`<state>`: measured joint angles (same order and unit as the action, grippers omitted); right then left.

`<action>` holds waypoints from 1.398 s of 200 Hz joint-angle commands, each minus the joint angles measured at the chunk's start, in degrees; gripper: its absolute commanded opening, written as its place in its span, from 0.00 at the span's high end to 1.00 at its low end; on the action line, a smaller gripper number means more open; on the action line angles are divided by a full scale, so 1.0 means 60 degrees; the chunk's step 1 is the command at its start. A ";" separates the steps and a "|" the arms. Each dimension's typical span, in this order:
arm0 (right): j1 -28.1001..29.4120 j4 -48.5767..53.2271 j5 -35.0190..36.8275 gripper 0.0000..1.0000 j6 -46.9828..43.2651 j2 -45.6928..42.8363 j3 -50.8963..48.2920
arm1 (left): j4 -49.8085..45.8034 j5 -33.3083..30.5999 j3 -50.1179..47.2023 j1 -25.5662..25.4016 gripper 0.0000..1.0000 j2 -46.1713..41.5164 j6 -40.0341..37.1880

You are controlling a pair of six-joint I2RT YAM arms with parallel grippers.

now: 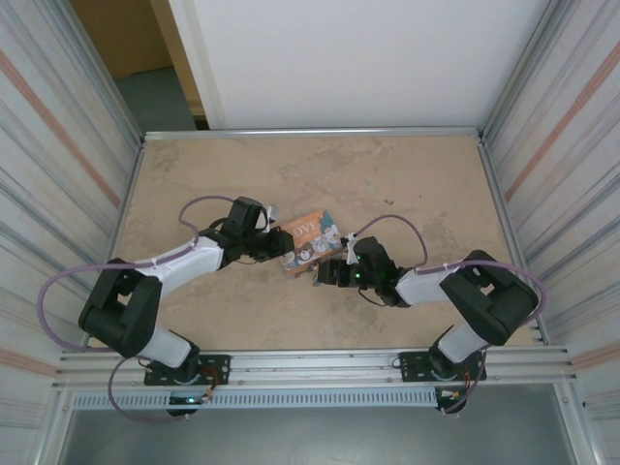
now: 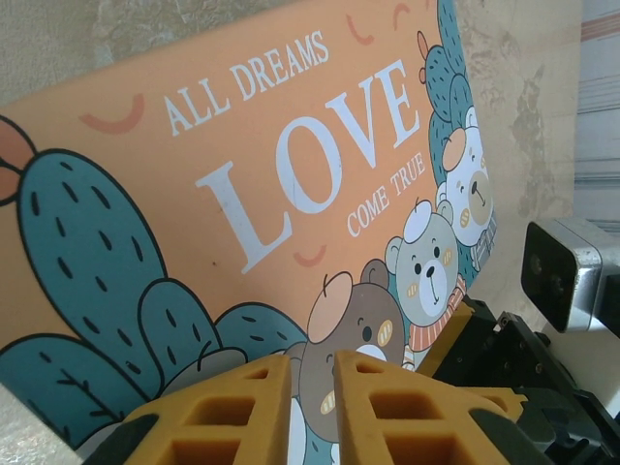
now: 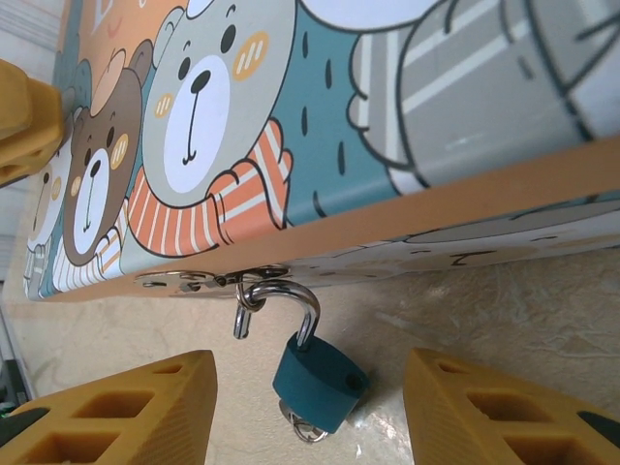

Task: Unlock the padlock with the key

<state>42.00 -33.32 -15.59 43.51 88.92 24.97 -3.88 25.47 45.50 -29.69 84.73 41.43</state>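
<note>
Both sides of teal padlock [image 3: 320, 380] flanked by spread, empty right fingers [image 3: 116, 407]; left fingers [image 2: 223, 407]: grip unclear. Could knock dangling padlock aside, closing off-centre.

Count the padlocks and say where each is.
1. The small teal padlock with a silvery shackle hangs from the metal hasp on the orange cartoon-print box, inside the open right gripper. Another could hide behind the box.
</note>
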 commanded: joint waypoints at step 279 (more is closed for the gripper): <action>-0.0225 -0.1828 -0.1068 0.70 0.0351 0.1297 0.0308 | -0.0496 -0.0186 -0.0171 -0.0020 0.84 0.0036 -0.0016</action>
<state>41.12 -43.31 -21.08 44.62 96.20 26.52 -3.55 25.43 45.23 -29.69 84.73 41.43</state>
